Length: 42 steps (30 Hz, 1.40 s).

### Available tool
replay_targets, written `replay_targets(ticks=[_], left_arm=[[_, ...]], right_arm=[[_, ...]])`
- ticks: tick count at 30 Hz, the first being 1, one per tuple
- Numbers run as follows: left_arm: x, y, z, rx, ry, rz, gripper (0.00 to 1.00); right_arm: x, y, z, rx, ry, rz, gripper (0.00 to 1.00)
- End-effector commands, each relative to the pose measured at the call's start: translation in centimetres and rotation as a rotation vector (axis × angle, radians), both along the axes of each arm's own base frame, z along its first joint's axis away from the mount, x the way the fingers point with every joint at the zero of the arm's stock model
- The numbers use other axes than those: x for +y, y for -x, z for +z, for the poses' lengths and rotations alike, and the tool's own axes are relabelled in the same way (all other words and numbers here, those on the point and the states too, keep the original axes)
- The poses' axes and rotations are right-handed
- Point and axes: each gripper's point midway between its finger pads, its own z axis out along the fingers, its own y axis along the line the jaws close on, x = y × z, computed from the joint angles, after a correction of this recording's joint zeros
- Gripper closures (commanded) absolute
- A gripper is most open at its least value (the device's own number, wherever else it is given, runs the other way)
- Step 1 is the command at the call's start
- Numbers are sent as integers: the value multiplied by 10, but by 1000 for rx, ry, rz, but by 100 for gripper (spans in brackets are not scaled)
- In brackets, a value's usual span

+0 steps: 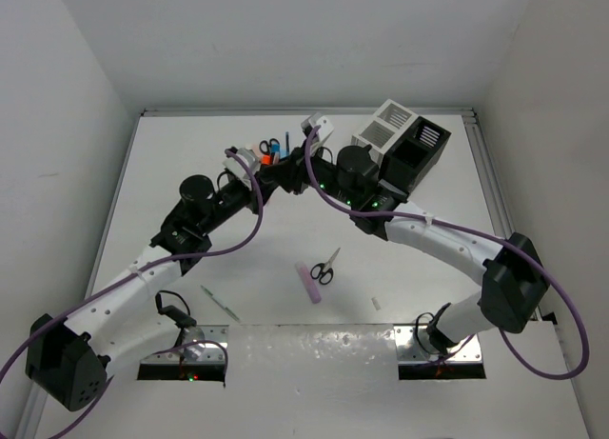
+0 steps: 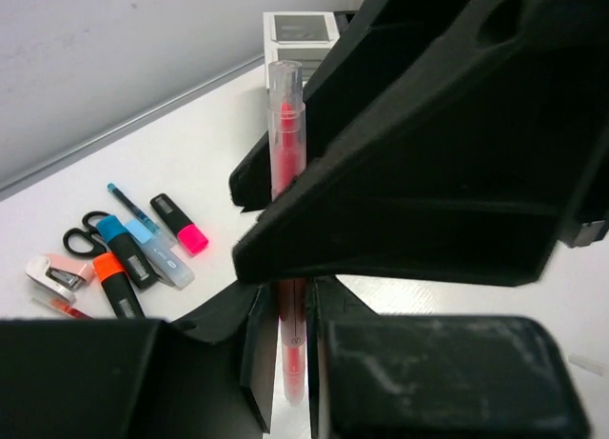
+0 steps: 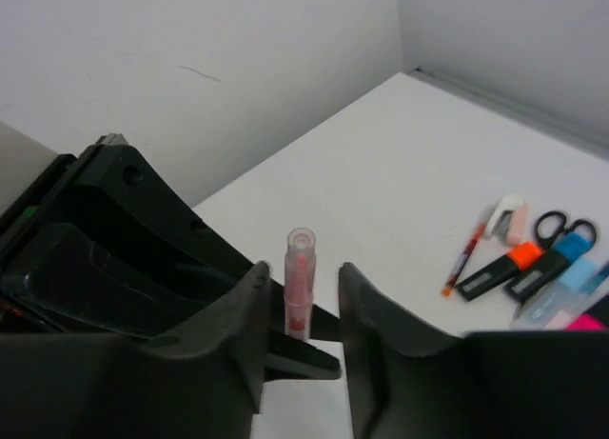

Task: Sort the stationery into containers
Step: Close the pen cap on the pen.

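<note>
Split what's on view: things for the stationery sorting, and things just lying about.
For the job: red pen, in the left gripper; orange highlighter; blue highlighter; pink highlighter; scissors; lilac bar; white box; black box.
Just there: purple cable; clear sheet at the near edge.

Scissors (image 1: pixel 325 266) lie right of the bar (image 1: pixel 310 283), perhaps touching; boxes (image 1: pixel 385 125) stand behind.

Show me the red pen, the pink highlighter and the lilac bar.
red pen (image 2: pixel 286 139): left wrist view, upper barrel.
pink highlighter (image 2: pixel 180 223): left wrist view, its middle.
lilac bar (image 1: pixel 309 283): top external view, its middle.
</note>
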Motion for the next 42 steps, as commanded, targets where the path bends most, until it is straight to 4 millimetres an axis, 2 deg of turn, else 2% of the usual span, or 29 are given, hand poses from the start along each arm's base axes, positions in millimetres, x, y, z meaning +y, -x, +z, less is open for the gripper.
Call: replay_targets(ticks=[1,2,5,10,13,19,22,23,25,26,28,31,32,33,34,38,39,42], left_arm=[[0,-2,24,-63,51,11,100],[0,-1,26,-63,56,11,100],[2,1,23,-52,50,7,100],[-3,7,14,-20,46,-24,100],[-4,8,14,-15,51,-30,100],[-4,8,15,-13,51,-34,100],[-5,9,14,-11,51,-36,100],[-5,8,15,-13,51,-34,100],[-4,8,18,-18,58,-28,100],[-4,7,20,-25,62,-27,100],[-3,5,26,-40,75,-15,100],[3,-2,39,-49,124,32,100],[4,-3,43,-54,136,33,100],[8,-7,49,-67,156,47,100],[9,-8,54,-69,172,50,100],[5,-5,65,-121,165,19,100],[5,-5,66,-126,162,20,100],[6,-7,58,-113,138,28,100]], right_arm=[[-1,10,27,-59,-22,23,62],[-4,9,29,-68,-20,15,50],[-15,7,44,-107,-31,-19,47],[-24,0,63,-153,-38,-56,59],[-24,-2,70,-172,-45,-62,58],[-18,-10,70,-175,-56,-71,62],[-15,-14,68,-174,-62,-74,70],[-14,-15,66,-171,-61,-74,80],[-12,-16,60,-161,-53,-70,90],[-13,-16,56,-156,-47,-73,100],[-13,-15,49,-151,-41,-69,100],[-13,-9,25,-129,-4,-60,100],[-15,-8,7,-108,27,-70,100],[-12,-2,-1,-114,46,-68,100],[-15,0,-24,-90,82,-85,100],[-12,17,-68,-49,147,-73,100],[-11,19,-72,-42,150,-80,100],[-12,21,-66,-46,140,-84,100]])
